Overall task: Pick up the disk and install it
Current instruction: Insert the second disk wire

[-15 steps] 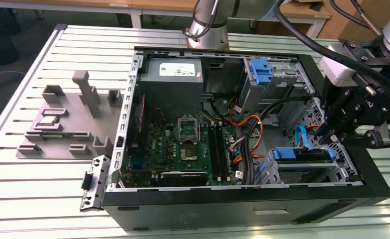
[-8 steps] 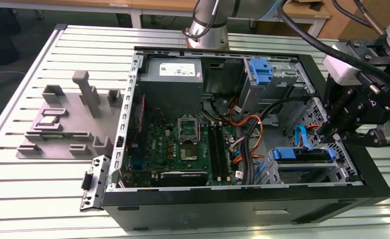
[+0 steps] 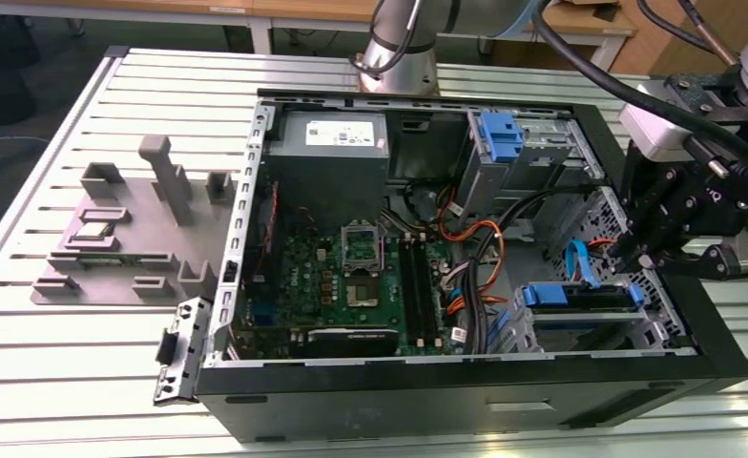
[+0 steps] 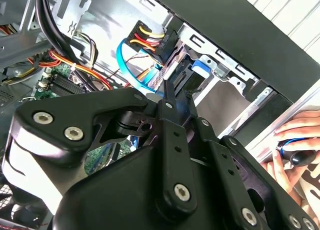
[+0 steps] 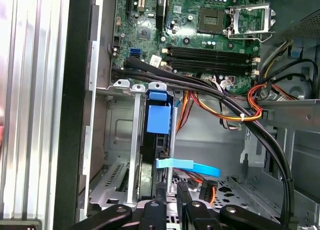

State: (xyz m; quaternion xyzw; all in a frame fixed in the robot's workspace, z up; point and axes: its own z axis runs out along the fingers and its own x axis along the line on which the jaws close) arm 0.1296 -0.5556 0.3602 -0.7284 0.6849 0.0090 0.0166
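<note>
Gripper (image 3: 654, 256) is hanging over the open computer case (image 3: 679, 334), at the exterior view's right, just above the drive bay. In the first wrist view the fingertips (image 5: 161, 192) are sitting close together, a narrow gap, nothing gripped between them. In the second wrist view the gripper (image 4: 175, 97) fingers are pointing at the bay.

The disk (image 3: 580, 298) with its blue rails is already sitting in the drive cage (image 3: 527, 329) at the near right corner of the case. In the first wrist view the disk (image 5: 159, 125) is showing edge-on with its blue tab, slotted between the metal cage walls (image 5: 134, 140).

Clutter around it:
- a light blue flat cable (image 5: 192, 166) is crossing right over the bay, just ahead of the fingertips; the same cable (image 3: 574, 262) is looping up beside the gripper in the exterior view
- orange, red and yellow wire bundle (image 5: 235, 112) and thick black cables (image 5: 200, 87) are running between the cage and the motherboard (image 3: 348, 277)
- a second blue bracket (image 3: 502, 138) is standing in the far right bay
- the grey power supply (image 3: 329, 143) is sitting at the far left of the case

Outside the case, a grey fixture (image 3: 126, 229) is standing on the slatted table (image 3: 43, 143) at the exterior view's left. A person's hand (image 4: 292, 150) holding something dark is showing beyond the case wall in the second wrist view.
</note>
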